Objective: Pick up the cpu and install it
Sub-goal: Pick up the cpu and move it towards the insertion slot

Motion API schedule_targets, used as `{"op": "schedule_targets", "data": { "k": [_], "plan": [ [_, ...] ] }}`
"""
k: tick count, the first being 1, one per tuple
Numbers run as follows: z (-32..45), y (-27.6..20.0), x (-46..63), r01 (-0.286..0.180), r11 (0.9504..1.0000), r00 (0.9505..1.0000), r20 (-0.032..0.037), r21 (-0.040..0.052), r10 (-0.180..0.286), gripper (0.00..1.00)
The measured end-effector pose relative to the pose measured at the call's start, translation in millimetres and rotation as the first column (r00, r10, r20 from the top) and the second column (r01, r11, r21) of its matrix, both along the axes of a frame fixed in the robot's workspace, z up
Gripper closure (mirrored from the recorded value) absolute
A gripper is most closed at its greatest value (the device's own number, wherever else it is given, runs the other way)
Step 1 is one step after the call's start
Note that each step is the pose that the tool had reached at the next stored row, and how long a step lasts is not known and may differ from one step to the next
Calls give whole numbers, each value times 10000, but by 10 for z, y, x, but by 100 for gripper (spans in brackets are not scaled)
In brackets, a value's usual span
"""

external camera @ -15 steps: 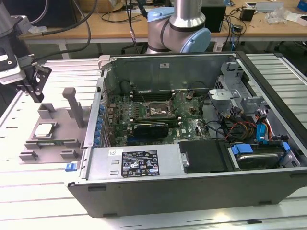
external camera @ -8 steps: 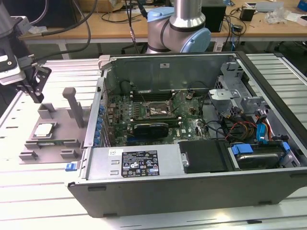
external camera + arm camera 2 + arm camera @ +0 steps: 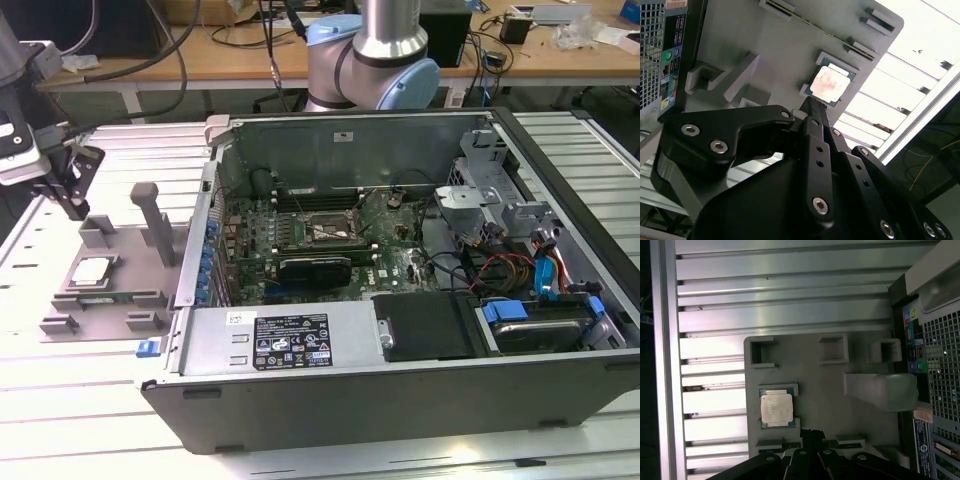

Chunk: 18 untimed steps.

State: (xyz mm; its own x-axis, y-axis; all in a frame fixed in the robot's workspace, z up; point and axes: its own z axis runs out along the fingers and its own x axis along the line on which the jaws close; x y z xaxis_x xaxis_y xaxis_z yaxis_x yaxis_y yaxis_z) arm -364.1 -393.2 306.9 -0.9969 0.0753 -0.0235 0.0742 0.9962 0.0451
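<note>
Gripper (image 3: 78, 208) hangs above the far edge of the grey fixture plate (image 3: 130, 270) at the exterior view's left, fingers together with nothing between them, so no grasp yet. The cpu (image 3: 92, 270) lies flat, silver top up, in its corner-block nest on that plate, just beside and below the fingertips in both wrist views (image 3: 829, 84) (image 3: 776, 407); the nest likely keeps it square for pickup. The open computer case (image 3: 400, 400) sits to the right of the plate, its socket (image 3: 325, 232) showing no chip, probably left open to receive it.
</note>
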Motion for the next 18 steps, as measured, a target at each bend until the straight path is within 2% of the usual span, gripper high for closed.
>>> {"op": "schedule_targets", "data": {
  "k": [10,18],
  "plan": [
    [-191,-15,-129,-17,10000,10000,-1,0,17,89],
    [-313,-20,-178,-315,9995,9995,0,0,315,89]
  ]
}}
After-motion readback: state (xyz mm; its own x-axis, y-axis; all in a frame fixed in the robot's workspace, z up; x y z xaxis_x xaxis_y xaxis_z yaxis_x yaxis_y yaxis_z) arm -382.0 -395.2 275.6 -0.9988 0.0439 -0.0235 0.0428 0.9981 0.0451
